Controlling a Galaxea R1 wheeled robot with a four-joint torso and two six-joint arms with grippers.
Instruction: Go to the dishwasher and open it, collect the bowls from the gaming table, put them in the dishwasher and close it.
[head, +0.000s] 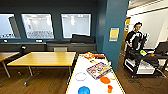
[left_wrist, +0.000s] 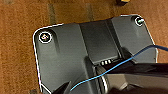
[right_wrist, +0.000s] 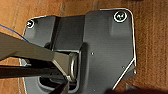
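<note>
So the big teal pillar (head: 113, 32) splits the room, with a long wooden table (head: 42, 59) off to the left by the windows. Right in front of the robot is a white-topped table (head: 93, 86), could be the covered gaming table but it's hard to say from here. On it there's a colorful box (head: 98, 70), then the bowls: a blue bowl (head: 84, 90) at the near edge, an orange bowl (head: 105, 80) just right of it, plus a clear plate (head: 80, 76). A person (head: 135, 37) stands by a cart (head: 141, 63) on the right. Can't tell what either gripper's fingers are doing, so no idea how the bowls sit relative to them.
</note>
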